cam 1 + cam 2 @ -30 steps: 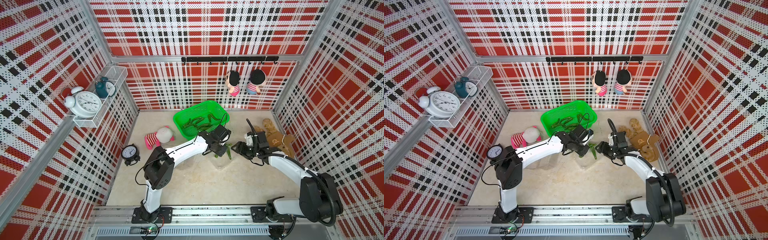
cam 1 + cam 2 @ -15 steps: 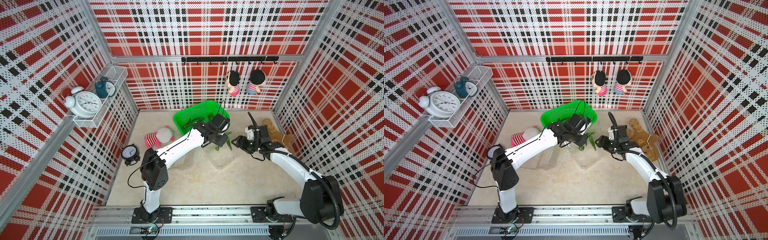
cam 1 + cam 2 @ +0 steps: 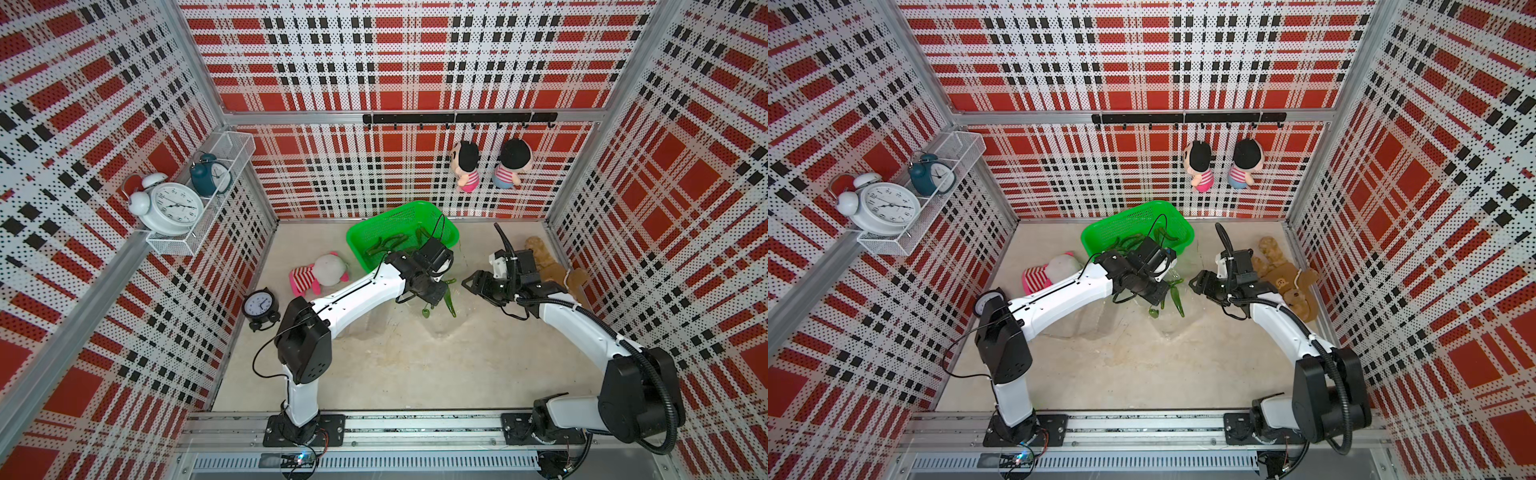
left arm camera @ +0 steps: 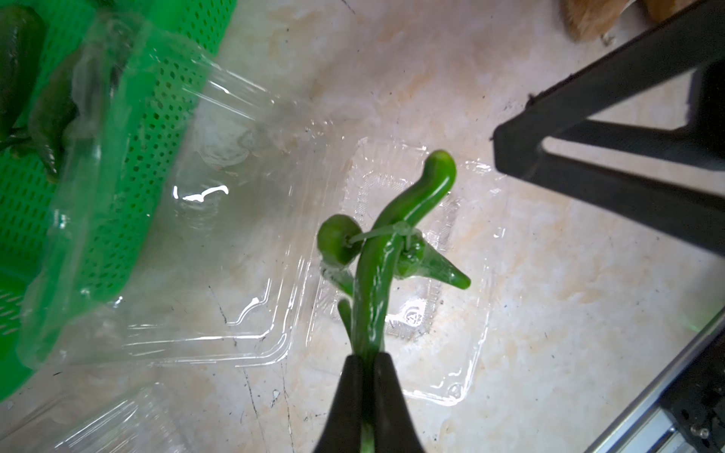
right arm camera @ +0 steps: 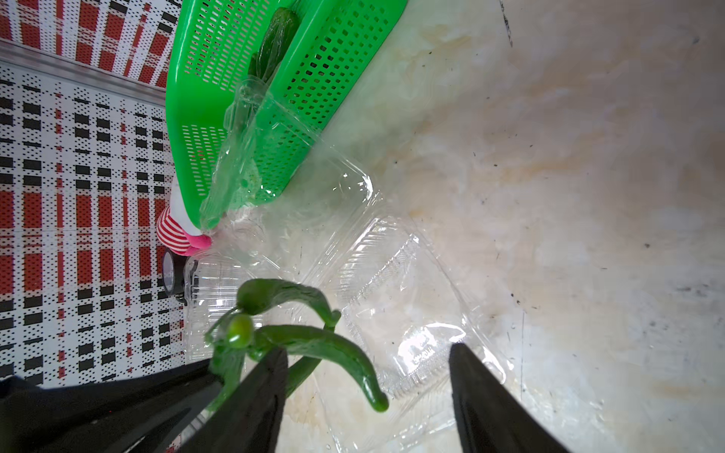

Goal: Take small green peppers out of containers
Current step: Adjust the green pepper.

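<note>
Left pincer (image 4: pixel 367 359) grips peppers (image 4: pixel 376 270) (container's (image 4: pixel 465 376) embossed mark (image 4: pixel 412 315) unreadable).

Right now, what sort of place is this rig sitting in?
Likely a staged robot test booth, not a real home: plaid perforated walls on metal framing, a mounting rail at the front, and props such as an alarm clock and hanging dolls.
</note>
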`<state>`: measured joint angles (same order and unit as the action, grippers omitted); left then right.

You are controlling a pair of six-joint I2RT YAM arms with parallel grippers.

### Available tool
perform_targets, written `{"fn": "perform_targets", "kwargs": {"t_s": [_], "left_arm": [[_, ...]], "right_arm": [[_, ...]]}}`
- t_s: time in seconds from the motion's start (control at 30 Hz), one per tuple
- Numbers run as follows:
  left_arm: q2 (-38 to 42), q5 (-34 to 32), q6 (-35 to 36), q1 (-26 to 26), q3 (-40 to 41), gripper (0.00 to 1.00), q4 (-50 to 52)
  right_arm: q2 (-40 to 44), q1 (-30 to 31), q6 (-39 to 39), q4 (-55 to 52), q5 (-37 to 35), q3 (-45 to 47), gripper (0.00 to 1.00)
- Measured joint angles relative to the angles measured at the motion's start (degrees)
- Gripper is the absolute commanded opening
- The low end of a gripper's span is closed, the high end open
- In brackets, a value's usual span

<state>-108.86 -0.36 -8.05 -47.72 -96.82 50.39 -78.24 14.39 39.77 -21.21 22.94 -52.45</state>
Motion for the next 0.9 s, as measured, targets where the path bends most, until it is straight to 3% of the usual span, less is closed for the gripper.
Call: {"fn": "perform_targets", "kwargs": {"t_s": [0.2, 0.43, 0.7, 0.9], "left_arm": [[-7.63, 0.17, -1.18, 0.72, -3.08, 0.0, 2.4], [-12.9, 4.57, -4.39, 2.95, -10.95, 0.0, 5.75], [-10.12, 7.48, -6.71, 4.22, -7.23, 0.0, 7.85], [-8.22, 8.83, -7.1, 6.67, -9.57, 0.0, 9.18]], "right_arm": [[-6.91, 6.43, -4.17, -1.73, 0.11, -5.53, 0.69], [-9.88, 8.37, -10.47, 3.02, 0.52, -0.09, 0.68], [-11.13, 8.37, -13.18, 10.03, 0.68, 3.39, 0.66], [-4.22, 8.37, -11.37, 9.99, -0.94, 3.26, 0.69]]}}
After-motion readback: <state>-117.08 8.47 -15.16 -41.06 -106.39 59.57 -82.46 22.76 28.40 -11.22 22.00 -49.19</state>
